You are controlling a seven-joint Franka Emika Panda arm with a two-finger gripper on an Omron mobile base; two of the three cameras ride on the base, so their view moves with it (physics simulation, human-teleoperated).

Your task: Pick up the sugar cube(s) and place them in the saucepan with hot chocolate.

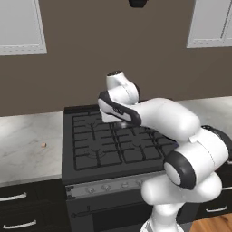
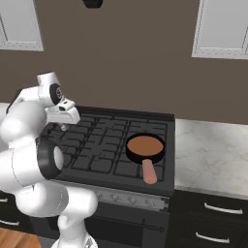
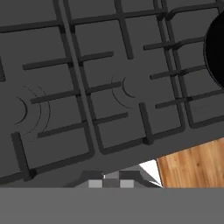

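Observation:
The saucepan (image 2: 131, 152) stands on the stove's front right burner, black, with brown hot chocolate (image 2: 144, 144) inside and a pinkish-red handle (image 2: 149, 172) pointing toward the front. Its black edge (image 3: 217, 52) shows at the right of the hand view. An orange-tan sugar cube (image 1: 43, 145) lies on the marble counter left of the stove. The pale cube is out of view. My gripper (image 1: 120, 123) (image 2: 63, 127) hangs over the stove's left grates, pointing down, far from both cube and pan. Its fingers are too small to tell whether they are apart.
The black stove (image 1: 90, 149) has a row of knobs (image 1: 106, 186) along its front. Marble counter runs on the left (image 1: 22, 145) and on the right (image 2: 213, 155). Drawers sit below, and wall cabinets (image 2: 223, 29) hang above. Wood floor (image 3: 192, 164) shows beyond the stove's front.

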